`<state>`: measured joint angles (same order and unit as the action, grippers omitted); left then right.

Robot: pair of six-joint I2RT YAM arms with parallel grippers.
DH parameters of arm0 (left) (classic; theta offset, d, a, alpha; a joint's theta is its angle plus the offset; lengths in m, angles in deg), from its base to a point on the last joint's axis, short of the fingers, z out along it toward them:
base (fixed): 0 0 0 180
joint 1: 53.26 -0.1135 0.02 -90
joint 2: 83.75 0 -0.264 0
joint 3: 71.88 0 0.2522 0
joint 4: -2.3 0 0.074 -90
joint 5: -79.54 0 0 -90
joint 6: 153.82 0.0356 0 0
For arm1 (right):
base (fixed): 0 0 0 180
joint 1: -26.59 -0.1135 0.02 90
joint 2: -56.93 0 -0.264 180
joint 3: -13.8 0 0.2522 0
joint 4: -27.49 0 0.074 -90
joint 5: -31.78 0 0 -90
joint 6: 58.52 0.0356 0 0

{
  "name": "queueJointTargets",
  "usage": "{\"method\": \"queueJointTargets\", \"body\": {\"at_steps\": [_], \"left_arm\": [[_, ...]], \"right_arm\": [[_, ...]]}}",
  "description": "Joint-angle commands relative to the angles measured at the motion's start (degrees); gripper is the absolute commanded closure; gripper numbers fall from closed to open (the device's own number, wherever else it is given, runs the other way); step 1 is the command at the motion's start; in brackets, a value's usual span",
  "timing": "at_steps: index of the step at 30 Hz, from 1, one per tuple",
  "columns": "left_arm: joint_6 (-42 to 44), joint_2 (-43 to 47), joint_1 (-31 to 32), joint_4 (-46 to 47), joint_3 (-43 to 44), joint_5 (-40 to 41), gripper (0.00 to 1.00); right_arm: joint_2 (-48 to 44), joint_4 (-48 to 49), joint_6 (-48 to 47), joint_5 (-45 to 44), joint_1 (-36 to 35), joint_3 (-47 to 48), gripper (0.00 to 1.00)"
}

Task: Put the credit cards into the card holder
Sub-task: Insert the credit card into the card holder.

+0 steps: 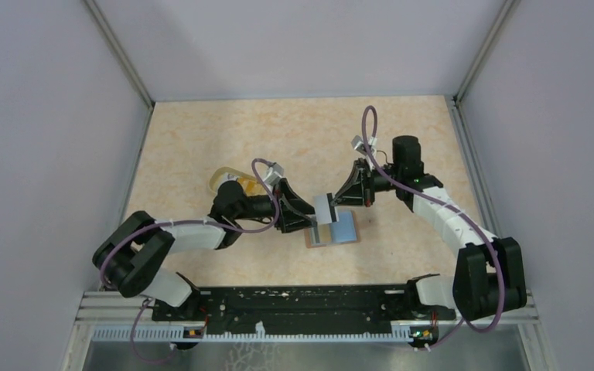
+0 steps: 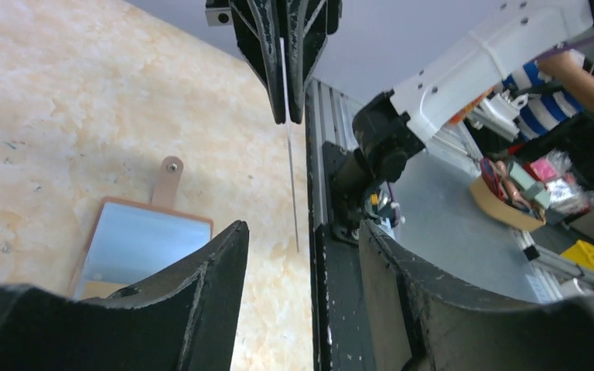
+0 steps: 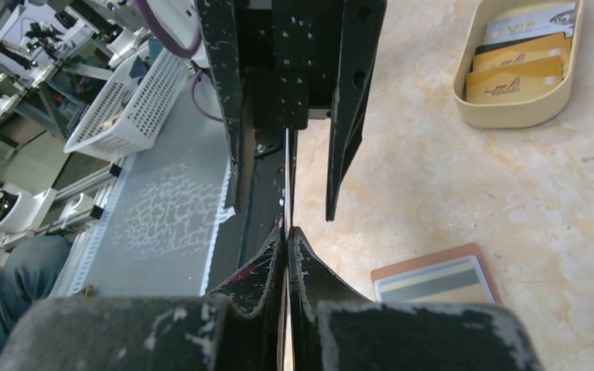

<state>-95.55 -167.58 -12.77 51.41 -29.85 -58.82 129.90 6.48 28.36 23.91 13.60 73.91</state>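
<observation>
Right claw [image 3: 287,232] shut flat on a pale card [image 1: 322,209], which is held with its short side running straight out from the tips toward the left claw [image 2: 302,232]. Left claw wide, one finger on either side of the card's free end, and no contact is visible, so the card hangs from the right claw alone. The wallet [image 2: 143,236] lies open on the worktop [image 1: 278,139], just below the right claw and off to one side of it. Its blue lining faces up, the outside is reddish-brown, and a small strap sticks out from one edge. One card with a grey stripe [image 3: 433,282] already sits in it. Judgement: the right claw is the nearer, and the held card must line up with the pocket mouth. The mouth's direction cannot be told. Farther off, beyond the left claw, a yellowish dish [image 3: 514,116] holds the spare cards [image 3: 514,73], orange and one pale.
</observation>
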Motion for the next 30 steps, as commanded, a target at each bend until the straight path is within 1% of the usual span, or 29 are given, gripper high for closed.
{"method": "queueJointTargets", "body": {"at_steps": [1,3,4,6,8,9,10,12,13,15,17,18,19,20,21,22,24,26,28,30], "left_arm": [[-5.45,-3.54,0.32,10.84,2.41,2.15,0.39],[-6.35,-4.57,0.38,11.84,3.05,1.71,0.41],[-7.15,-5.17,0.38,13.12,3.22,1.48,0.45],[-9.54,-6.38,0.39,16.88,3.48,0.79,0.56],[-11.66,-7.84,0.38,19.82,4.18,-0.08,0.62],[-12.41,-8.57,0.38,20.87,4.62,-0.59,0.71],[-12.94,-9.24,0.42,21.18,5.17,-1.29,0.84],[-13.95,-10.53,0.39,21.19,6.00,-2.20,0.98],[-14.20,-10.98,0.42,20.96,6.27,-2.69,1.00],[-14.32,-11.53,0.38,18.91,6.80,-3.88,1.00],[-12.44,-10.98,0.43,12.86,7.53,-5.29,1.00],[-10.26,-10.25,0.39,7.81,8.14,-5.95,1.00],[-7.38,-9.28,0.42,1.84,8.90,-6.34,1.00],[-4.33,-8.30,0.38,-4.74,9.74,-6.34,1.00],[-1.28,-7.21,0.39,-9.92,10.49,-6.33,1.00],[1.18,-6.27,0.38,-14.71,11.24,-6.52,1.00],[5.11,-4.29,0.42,-20.79,12.21,-6.67,1.00],[8.08,-3.22,0.38,-25.92,13.54,-6.91,1.00],[10.35,-2.85,0.38,-29.82,14.86,-6.95,1.00],[10.79,-2.90,0.38,-30.82,15.46,-7.32,1.00]], "right_arm": [[-1.20,12.87,9.35,2.25,-0.11,0.14,1.00],[-0.87,12.87,9.45,2.25,-0.10,0.04,1.00],[-0.70,12.87,9.47,2.20,-0.10,0.06,1.00],[-0.40,12.87,9.45,2.15,-0.16,0.01,1.00],[-0.18,12.87,9.44,2.06,-0.24,-0.09,1.00],[-0.07,12.87,9.49,1.99,-0.37,-0.16,1.00],[-0.03,12.87,9.45,2.03,-0.43,-0.20,1.00],[0.05,12.81,9.04,1.99,-0.65,-0.29,1.00],[0.04,12.47,8.63,1.91,-0.65,-0.25,1.00],[0.09,10.38,6.67,1.76,-0.80,0.01,1.00],[0.38,5.21,2.43,1.52,-0.76,1.36,0.86],[0.75,-1.08,-3.02,0.94,-0.67,3.11,0.78],[1.22,-10.60,-11.70,-0.64,-0.68,5.67,0.70],[2.11,-19.10,-20.00,-2.22,-0.68,8.62,0.65],[3.01,-25.96,-25.93,-3.45,-0.64,10.96,0.62],[3.92,-30.39,-29.83,-4.73,-0.68,12.63,0.61],[5.59,-35.65,-34.67,-6.00,-0.65,14.66,0.62],[6.62,-37.84,-36.60,-6.01,-0.74,15.45,0.65],[7.06,-38.69,-37.27,-5.71,-0.84,15.71,0.71],[7.01,-38.86,-37.48,-5.79,-1.06,15.62,0.74]]}}
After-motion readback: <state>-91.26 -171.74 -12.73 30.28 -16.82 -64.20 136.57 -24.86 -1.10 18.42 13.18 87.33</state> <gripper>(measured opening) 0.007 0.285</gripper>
